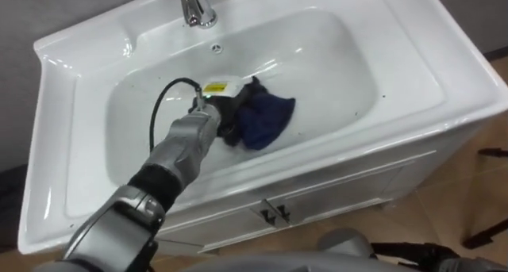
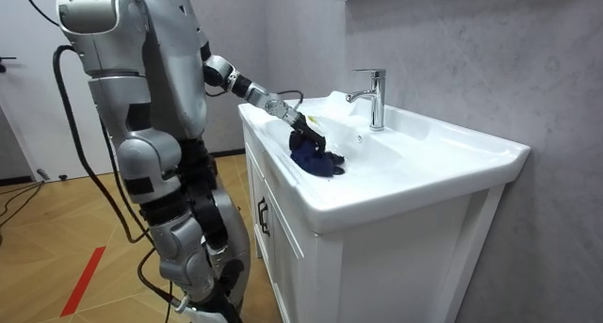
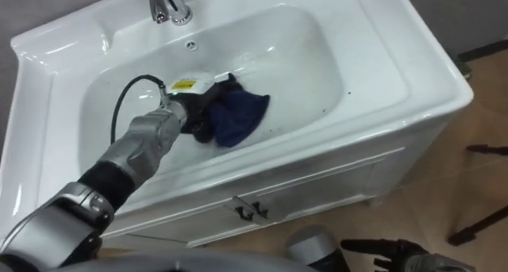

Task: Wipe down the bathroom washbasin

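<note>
Cloth [image 1: 270,118], dark blue and bunched, lies on the bottom of the basin [image 1: 341,62], near the middle and a little toward the front wall, well clear of the tap [image 1: 194,9]. My left hand [image 1: 232,112] is down in the bowl at the cloth's left edge, touching it. The front of the hand is buried in the folds, so I cannot tell whether it grips the cloth or only presses on it. I stand close against the basin's front, arm reaching in from the left.

I judge the cloth to be soft and light, with no stiffness at all (it may be damp, but I can't be sure). It will likely crumple and roll up under a push rather than slide flat. The glazed basin should be slick, which lets the cloth glide but also lets it slip out from under me on the curved walls. The best hold, I think, is on the thickest bunch near its middle, palm bearing down, not on a loose corner that would trail. The basin itself is hard and fixed, so it should take firm pressure.
</note>
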{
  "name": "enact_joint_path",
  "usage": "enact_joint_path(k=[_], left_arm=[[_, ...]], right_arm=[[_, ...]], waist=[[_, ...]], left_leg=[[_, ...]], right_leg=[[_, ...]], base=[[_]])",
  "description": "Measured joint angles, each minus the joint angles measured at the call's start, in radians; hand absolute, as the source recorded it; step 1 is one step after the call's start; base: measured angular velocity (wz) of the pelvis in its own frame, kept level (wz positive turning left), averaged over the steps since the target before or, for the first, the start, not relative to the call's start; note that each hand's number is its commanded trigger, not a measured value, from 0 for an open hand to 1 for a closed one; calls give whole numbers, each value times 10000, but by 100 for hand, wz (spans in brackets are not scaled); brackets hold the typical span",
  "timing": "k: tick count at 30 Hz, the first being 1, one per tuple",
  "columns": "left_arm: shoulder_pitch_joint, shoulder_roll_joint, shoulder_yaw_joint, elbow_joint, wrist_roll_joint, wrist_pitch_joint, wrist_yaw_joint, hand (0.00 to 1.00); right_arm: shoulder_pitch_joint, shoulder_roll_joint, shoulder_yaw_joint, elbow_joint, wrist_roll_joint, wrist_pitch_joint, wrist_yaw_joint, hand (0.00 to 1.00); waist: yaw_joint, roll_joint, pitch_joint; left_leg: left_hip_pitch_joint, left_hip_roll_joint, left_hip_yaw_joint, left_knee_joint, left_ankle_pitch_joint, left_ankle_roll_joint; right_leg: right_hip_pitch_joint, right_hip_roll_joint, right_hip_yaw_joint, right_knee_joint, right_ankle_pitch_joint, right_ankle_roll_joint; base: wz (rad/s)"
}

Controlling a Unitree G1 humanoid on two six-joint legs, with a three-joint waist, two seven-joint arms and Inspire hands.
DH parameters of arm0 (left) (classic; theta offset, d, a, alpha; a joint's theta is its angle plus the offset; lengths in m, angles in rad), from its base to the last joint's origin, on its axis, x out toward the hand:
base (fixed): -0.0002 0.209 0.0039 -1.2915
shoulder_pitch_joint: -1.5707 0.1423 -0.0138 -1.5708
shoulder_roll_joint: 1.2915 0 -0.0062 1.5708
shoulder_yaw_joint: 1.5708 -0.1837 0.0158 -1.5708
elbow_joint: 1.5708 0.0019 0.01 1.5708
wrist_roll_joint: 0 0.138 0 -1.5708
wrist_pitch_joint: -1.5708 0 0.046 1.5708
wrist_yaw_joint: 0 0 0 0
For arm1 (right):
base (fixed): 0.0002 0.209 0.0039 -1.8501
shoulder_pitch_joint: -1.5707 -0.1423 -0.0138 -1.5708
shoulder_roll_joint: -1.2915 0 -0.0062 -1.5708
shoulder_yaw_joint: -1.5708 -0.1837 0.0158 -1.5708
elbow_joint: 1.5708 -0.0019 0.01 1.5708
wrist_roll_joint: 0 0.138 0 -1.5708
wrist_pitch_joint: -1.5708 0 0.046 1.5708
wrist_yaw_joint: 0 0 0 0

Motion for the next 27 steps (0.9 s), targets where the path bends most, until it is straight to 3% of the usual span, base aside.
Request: enact_joint_path(k=[1, 3, 5, 11, 16, 20, 25, 27], left_arm=[[129, 155, 145, 3, 174, 66, 0, 100], [568, 667, 692, 0, 847, 354, 45, 100], [703, 846, 987, -11, 1424, 479, 258, 100], [1290, 861, 1038, 4, 2752, 498, 1087, 100], [1661, 860, 1176, 1, 2797, 523, 1838, 100], [1857, 860, 1282, 52, 2693, 522, 2433, 100], [1903, 850, 1520, 66, 1439, 419, 2963, 100], [1889, 808, 2049, 50, 538, -27, 3346, 100]], right_arm=[[8, 3, -145, 2, 20, 0, -2, 0], [185, -4, -283, -12, 2, 10, -56, 0], [243, -8, -287, -12, -94, 89, -187, 0], [592, -19, -430, -113, -337, 48, -231, 0], [737, 31, -471, -115, 6, 50, -662, 0], [699, 230, -467, -115, 568, -193, -1043, 0], [864, 225, -51, -519, 1358, -338, -1326, 0], [786, 255, 125, -554, 1627, -653, -1304, 0]], waist=[[8, -8, -17], [261, -58, -125], [486, -63, -178], [681, -233, -282], [1092, -245, -289], [1208, -258, -283], [1509, -285, -265], [1618, -346, -236]], left_leg=[[1, 14, -1, -4, 0, -1], [24, 79, 49, 0, 4, -12], [26, 135, 40, -5, 24, -45], [231, 290, 33, -29, 62, -161], [347, 452, 22, -5, 30, -321], [377, 533, 18, -21, 41, -435], [405, 559, -76, -59, 58, -462], [407, 566, -108, -78, 67, -478]], right_leg=[[4, 20, -5, -14, 7, -12], [8, 94, 64, -38, 50, -84], [23, 161, 127, -139, 123, -134], [258, 345, 233, -311, 240, -298], [328, 531, 425, -350, 274, -441], [350, 616, 422, -358, 259, -550], [402, 664, 413, -426, 250, -629], [471, 673, 342, -512, 259, -649]], base=[[-3], [-10], [-13], [-9], [-12], [-1], [0], [11]])
